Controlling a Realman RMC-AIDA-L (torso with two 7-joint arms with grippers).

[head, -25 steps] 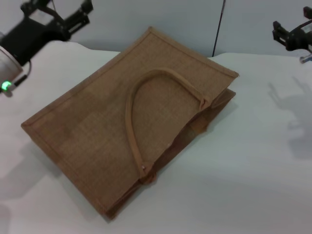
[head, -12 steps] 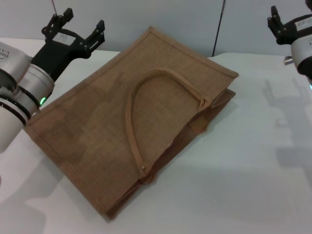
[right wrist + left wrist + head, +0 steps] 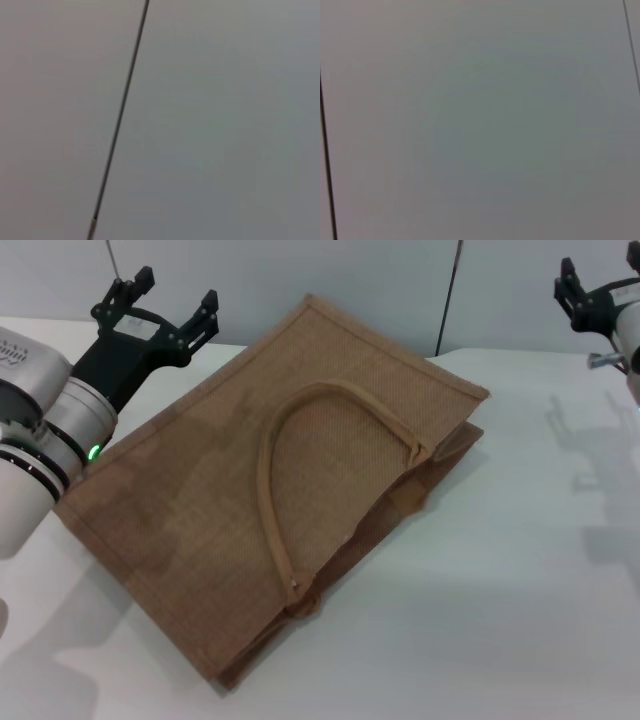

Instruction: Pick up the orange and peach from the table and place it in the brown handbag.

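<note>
Brown handbag (image 3: 270,500) lies flat, below raised empty left gripper (image 3: 170,302)

White table (image 3: 520,570) before pale grey wall (image 3: 350,280) with dark seams

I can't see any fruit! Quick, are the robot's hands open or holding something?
Left gripper: open, holding nothing, raised beside the brown handbag.
Right gripper: cut off at the picture's edge, so it cannot be told.

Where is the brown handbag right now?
In the head view, the brown handbag lies flat on the white table, left of centre, with the left gripper raised near its far-left edge.
</note>
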